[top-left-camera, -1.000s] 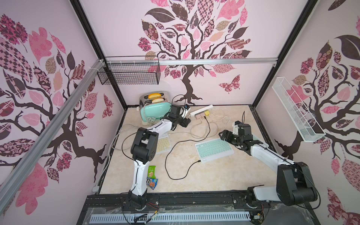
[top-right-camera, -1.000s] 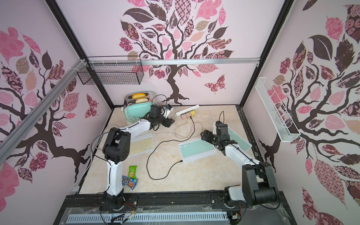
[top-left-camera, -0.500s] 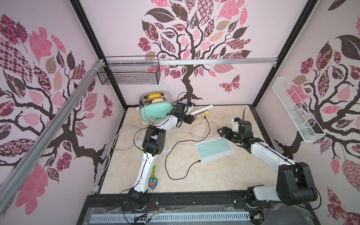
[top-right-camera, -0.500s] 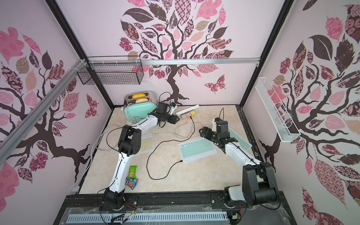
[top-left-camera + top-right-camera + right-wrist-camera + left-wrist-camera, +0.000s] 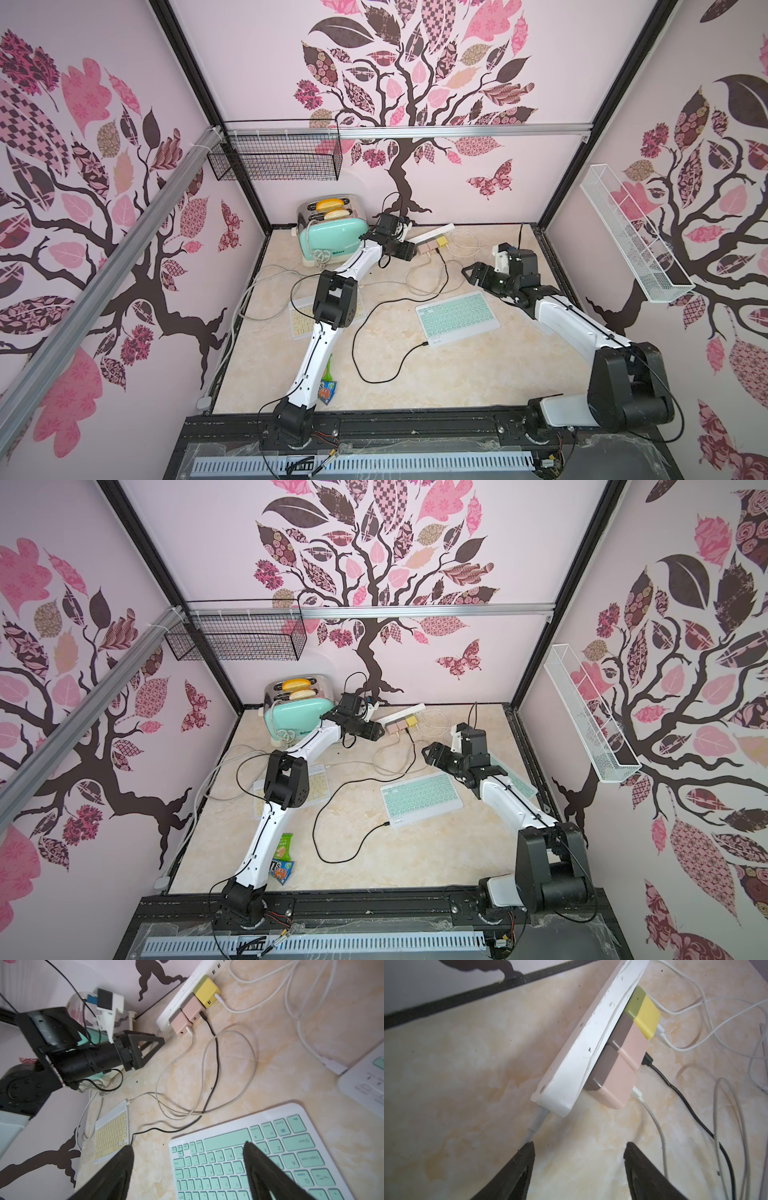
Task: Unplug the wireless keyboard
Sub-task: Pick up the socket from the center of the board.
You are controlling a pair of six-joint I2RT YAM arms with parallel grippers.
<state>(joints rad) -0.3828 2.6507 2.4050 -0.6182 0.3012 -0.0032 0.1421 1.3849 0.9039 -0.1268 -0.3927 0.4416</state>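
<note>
The mint-green wireless keyboard (image 5: 457, 318) (image 5: 249, 1159) lies mid-table. A black cable (image 5: 361, 332) (image 5: 217, 1059) runs from its front edge to a black plug (image 5: 647, 1059) in the middle pink charger (image 5: 629, 1049) on the white power strip (image 5: 432, 232) (image 5: 591, 1043). My left gripper (image 5: 414, 253) (image 5: 579, 1147) is open and empty, just short of the strip's near end. My right gripper (image 5: 467, 272) (image 5: 188, 1146) hovers open and empty over the keyboard's back-right corner.
On the strip, a second pink charger (image 5: 614, 1086) and a yellow charger (image 5: 646, 1016) feed loose white cables (image 5: 245, 1049). A yellow keyboard (image 5: 301, 322) lies under the left arm; another keyboard (image 5: 365, 1078) sits at right. The toaster (image 5: 332, 232) stands back left; snack packets (image 5: 328, 388) lie in front.
The left arm has stretched toward the back right, bringing its gripper up to the power strip, and its jaws have narrowed a little. The right gripper has shifted slightly toward the back.
</note>
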